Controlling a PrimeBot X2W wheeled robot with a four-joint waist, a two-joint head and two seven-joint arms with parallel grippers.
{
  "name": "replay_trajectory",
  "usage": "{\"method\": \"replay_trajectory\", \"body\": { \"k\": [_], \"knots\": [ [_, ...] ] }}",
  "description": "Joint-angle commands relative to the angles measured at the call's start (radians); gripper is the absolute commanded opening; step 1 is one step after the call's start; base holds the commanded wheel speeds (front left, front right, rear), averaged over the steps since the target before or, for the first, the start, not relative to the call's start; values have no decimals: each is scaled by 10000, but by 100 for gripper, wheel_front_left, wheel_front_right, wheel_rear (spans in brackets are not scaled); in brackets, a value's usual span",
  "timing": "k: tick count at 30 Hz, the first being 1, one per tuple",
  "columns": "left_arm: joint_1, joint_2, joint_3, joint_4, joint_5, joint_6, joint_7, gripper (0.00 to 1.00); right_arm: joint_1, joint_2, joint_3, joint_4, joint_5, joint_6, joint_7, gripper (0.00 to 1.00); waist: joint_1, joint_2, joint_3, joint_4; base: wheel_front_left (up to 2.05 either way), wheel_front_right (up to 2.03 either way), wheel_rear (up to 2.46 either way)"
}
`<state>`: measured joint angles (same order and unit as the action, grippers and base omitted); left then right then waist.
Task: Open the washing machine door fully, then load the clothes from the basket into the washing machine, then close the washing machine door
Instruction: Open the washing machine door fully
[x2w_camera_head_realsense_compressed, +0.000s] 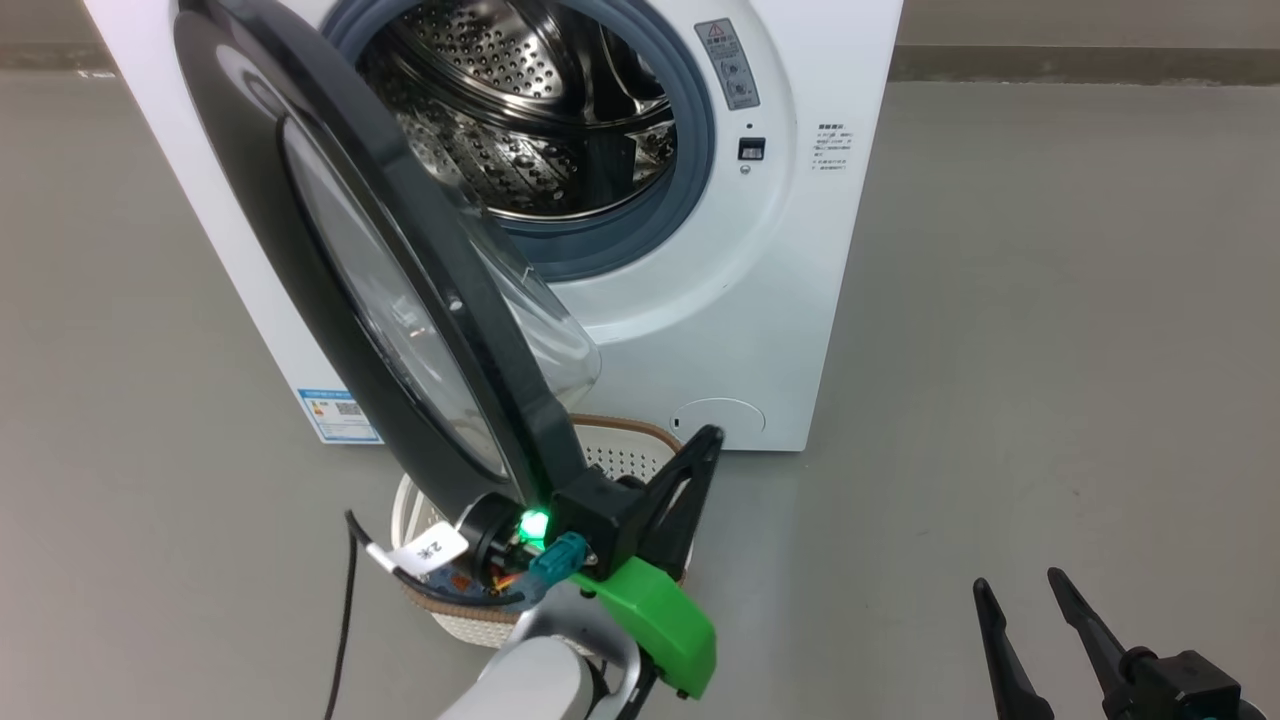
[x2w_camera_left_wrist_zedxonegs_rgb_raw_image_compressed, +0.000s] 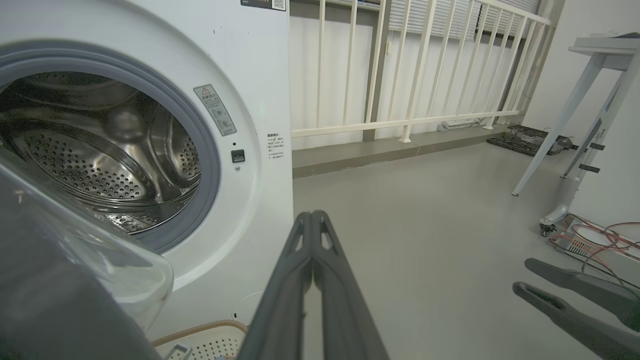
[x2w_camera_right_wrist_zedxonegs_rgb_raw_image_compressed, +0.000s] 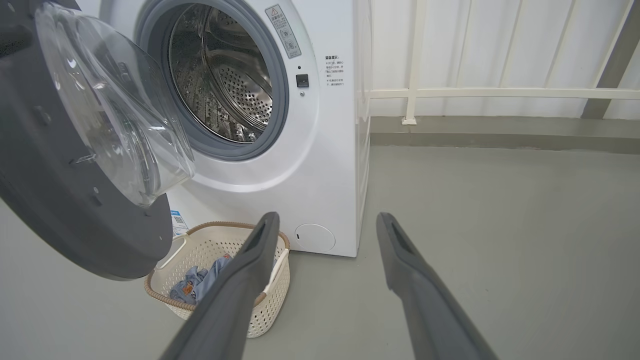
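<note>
The white washing machine (x2w_camera_head_realsense_compressed: 800, 300) stands ahead with its steel drum (x2w_camera_head_realsense_compressed: 520, 120) exposed. The washing machine door (x2w_camera_head_realsense_compressed: 400, 300), black-rimmed with a clear bowl (x2w_camera_right_wrist_zedxonegs_rgb_raw_image_compressed: 125, 110), is swung out toward me. My left gripper (x2w_camera_head_realsense_compressed: 708, 438) is shut on nothing, just right of the door's lower edge and above the basket (x2w_camera_head_realsense_compressed: 625, 450); whether it touches the door is unclear. In the left wrist view its closed fingers (x2w_camera_left_wrist_zedxonegs_rgb_raw_image_compressed: 312, 220) point past the machine's front. The cream basket (x2w_camera_right_wrist_zedxonegs_rgb_raw_image_compressed: 220, 245) sits on the floor under the door, holding the blue clothes (x2w_camera_right_wrist_zedxonegs_rgb_raw_image_compressed: 195, 282). My right gripper (x2w_camera_head_realsense_compressed: 1017, 582) is open, low to the right.
Grey floor (x2w_camera_head_realsense_compressed: 1050, 300) stretches open to the right of the machine. A white railing (x2w_camera_left_wrist_zedxonegs_rgb_raw_image_compressed: 400, 75) runs behind. A white table leg (x2w_camera_left_wrist_zedxonegs_rgb_raw_image_compressed: 565, 125) and loose cables (x2w_camera_left_wrist_zedxonegs_rgb_raw_image_compressed: 595, 235) lie far right. A black cable (x2w_camera_head_realsense_compressed: 345, 600) hangs by my left arm.
</note>
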<state>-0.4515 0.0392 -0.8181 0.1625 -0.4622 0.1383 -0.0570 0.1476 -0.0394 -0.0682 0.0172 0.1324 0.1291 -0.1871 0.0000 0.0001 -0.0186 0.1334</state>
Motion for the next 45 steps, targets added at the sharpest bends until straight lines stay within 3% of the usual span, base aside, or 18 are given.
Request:
{"method": "replay_trajectory", "body": {
  "k": [1, 9, 21, 28, 45],
  "knots": [
    [-102, 112, 303, 143, -24, 174, -65, 0, -145, -108, 269, -214, 65, 16, -111, 100, 0, -1, 22, -2, 0, 0, 0],
    [106, 319, 787, 1357, -205, 547, -517, 0, -176, -108, 231, -152, 78, 16, -156, 100, 0, -1, 111, 52, 0, 0, 0],
    [312, 505, 1033, 1688, -382, 753, -831, 0, -181, -108, 136, -150, 101, 16, -163, 100, 0, -1, 195, 211, 0, 0, 0],
    [660, 607, 1234, 1311, -545, 1028, -993, 0, -228, -108, 127, -130, 125, 16, -185, 100, 0, -1, 252, 278, 0, 0, 0],
    [1759, 1392, 1602, -735, -379, 2210, -978, 0, -350, -108, 26, -78, 155, 16, -275, 100, 0, -1, 545, 823, 0, 0, 0]
  ]
}}
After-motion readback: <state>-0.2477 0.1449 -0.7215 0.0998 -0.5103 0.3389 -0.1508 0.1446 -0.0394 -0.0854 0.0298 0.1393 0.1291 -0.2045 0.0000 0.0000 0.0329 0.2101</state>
